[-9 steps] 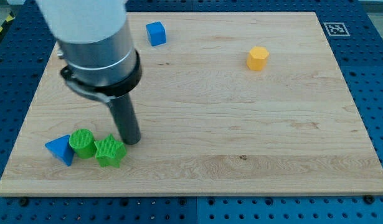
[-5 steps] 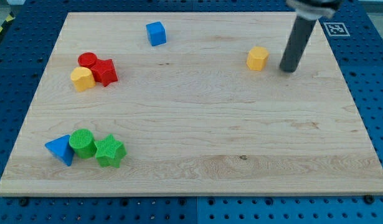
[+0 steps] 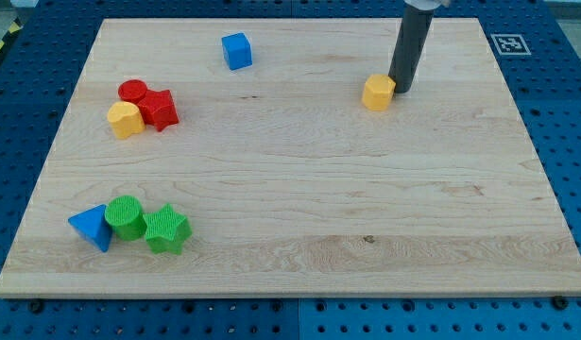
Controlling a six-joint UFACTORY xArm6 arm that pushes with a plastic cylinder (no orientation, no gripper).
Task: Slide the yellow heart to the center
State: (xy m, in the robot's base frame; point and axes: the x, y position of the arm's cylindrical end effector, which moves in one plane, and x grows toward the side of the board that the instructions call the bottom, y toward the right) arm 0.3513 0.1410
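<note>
Yellow heart (image 3: 125, 120) near the left edge of the wooden board (image 3: 299, 198), in its upper half, well apart from the centre. Touching the red star (image 3: 159, 109) on the view's right; red circle (image 3: 133, 92) just above, pressed to both. Heart's lobes hard to make out at this angle, its right side partly masking the star.

Yellow hexagon (image 3: 378, 93) toward the top right corner, alone. My tip (image 3: 400, 91) resting on the board against the hexagon's right face, touching or all but touching; the contact line itself too small to tell. Far from the heart, with most of the board's width between. Plain dark rod (image 3: 409, 52), upright with a slight lean, no jaws to open or close, nothing held. Mount above the rod cut off by the view's top edge; arm above it out of sight.

Blue cube (image 3: 237, 50) close to the top edge, left of the middle, standing free.

Near the bottom left corner, a row of three: blue triangle (image 3: 91, 227), green circle (image 3: 126, 217), green star (image 3: 166, 229), each touching the next. Triangle's right side partly covered by the green circle.

Black-and-white marker (image 3: 508, 43) at the top right corner, pattern too small to read.
</note>
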